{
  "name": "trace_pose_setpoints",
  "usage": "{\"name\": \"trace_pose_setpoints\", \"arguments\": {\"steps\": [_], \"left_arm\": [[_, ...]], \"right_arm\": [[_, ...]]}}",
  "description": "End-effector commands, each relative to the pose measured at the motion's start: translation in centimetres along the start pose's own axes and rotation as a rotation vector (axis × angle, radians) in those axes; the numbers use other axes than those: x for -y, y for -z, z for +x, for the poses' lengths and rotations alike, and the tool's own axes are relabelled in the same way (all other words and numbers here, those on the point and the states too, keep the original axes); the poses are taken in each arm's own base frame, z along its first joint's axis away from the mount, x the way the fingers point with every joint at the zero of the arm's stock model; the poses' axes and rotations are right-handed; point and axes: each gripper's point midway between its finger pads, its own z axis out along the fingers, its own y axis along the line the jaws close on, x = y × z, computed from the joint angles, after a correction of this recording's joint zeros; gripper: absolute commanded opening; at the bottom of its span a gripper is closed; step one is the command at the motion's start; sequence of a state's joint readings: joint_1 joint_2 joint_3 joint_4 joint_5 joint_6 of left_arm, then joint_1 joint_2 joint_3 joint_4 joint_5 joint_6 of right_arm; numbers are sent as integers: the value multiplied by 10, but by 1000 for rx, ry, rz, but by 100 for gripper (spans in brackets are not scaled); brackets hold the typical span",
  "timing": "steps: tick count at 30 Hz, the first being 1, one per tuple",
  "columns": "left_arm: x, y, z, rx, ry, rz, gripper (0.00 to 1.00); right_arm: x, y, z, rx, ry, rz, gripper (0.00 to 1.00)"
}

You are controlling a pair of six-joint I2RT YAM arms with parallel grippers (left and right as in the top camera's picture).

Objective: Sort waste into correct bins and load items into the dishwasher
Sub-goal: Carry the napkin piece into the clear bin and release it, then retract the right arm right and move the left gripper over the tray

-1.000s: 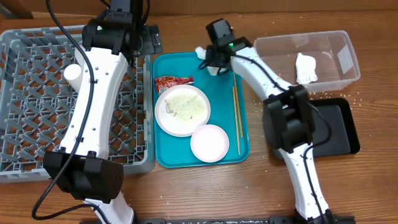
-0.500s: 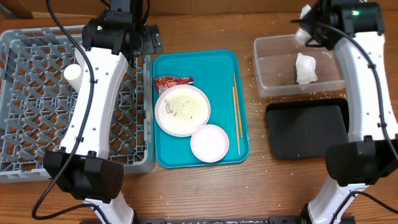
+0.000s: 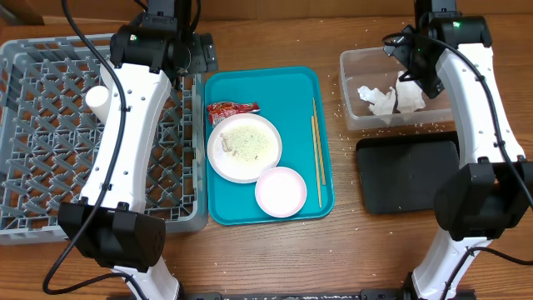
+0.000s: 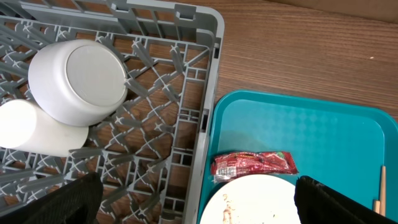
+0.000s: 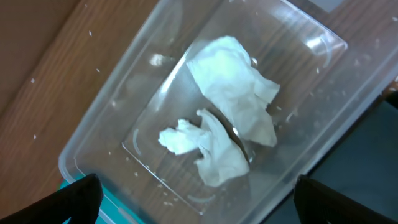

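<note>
**A:** Where do we find the waste?

**B:** We see a larger napkin point(image 5: 231, 87) and a smaller napkin point(image 5: 208, 149), both crumpled and lying close together, on the floor of the clear tub point(image 5: 112, 124). The right gripper point(image 5: 199, 199) hangs above that tub with its fingers spread wide and nothing between them.

**A:** And the rest of the waste?

**B:** We spot the red-and-white wrapper point(image 3: 232, 108) on the teal tray point(image 3: 266, 83), just beside the far rim of the round plate point(image 3: 244, 147). Rice grains point(image 3: 246, 142) cover the middle of that plate, and more lie scattered on the tabletop point(image 3: 275, 258) around the tub.

**A:** What else do we have on the tray?

**B:** A small white bowl point(image 3: 281, 191) touches the plate's near edge, and the wooden chopsticks point(image 3: 316, 150) lie along the tray's right side. The black tray point(image 3: 408, 175) sits on the near side of the tub.

**A:** And the rack?

**B:** We see two white cups point(image 4: 78, 81) lying together in the grey dish rack point(image 3: 50, 167), one with its base towards the camera. The left gripper point(image 4: 199, 202) hovers over the rack's edge and the teal tray, fully spread and holding nothing.
</note>
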State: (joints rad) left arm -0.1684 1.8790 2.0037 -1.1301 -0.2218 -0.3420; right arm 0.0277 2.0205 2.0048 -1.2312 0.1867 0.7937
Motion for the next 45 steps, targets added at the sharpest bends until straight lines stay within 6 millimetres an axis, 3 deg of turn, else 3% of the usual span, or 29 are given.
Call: {"name": "trace_pose_setpoints", "arguments": {"steps": [1,5,8,9,11,13,16,29,31,33,35,37,41,45], "left_arm": [[-1,-2,-1,3,17,-13,100],[-1,-2,-1,3,16,-12,100],[-1,-2,-1,3,17,-13,100],[-1,-2,-1,3,16,-13,100],[-1,-2,-1,3,16,-12,100],[-1,-2,-1,3,16,-12,100],[-1,-2,-1,4,16,-14,100],[0,-2,-15,60,67,-3,100],[17,-1,-5,3,76,95,100],[46,5,11,-85,68,268,100],[78,19,32,-206,65,466,100],[97,35,51,-305,54,591,100],[102,41,70,-363,-7,596,100],[86,30,80,-351,-79,441,100]], "right_arm": [[-8,47,-11,41,-27,-98,100],[-1,100,-27,119,-58,-174,100],[15,135,-44,200,-76,-212,100],[40,152,-57,263,-119,-175,100],[67,162,-66,298,-156,-118,100],[88,164,-65,282,-182,-72,100],[104,161,-67,267,-206,-33,100],[106,157,-67,259,-211,-25,100],[106,157,-67,259,-211,-25,100],[106,157,-67,259,-211,-25,100],[106,157,-67,259,-211,-25,100],[106,157,-67,259,-211,-25,100],[106,157,-67,259,-211,-25,100],[106,157,-67,259,-211,-25,100]]}}
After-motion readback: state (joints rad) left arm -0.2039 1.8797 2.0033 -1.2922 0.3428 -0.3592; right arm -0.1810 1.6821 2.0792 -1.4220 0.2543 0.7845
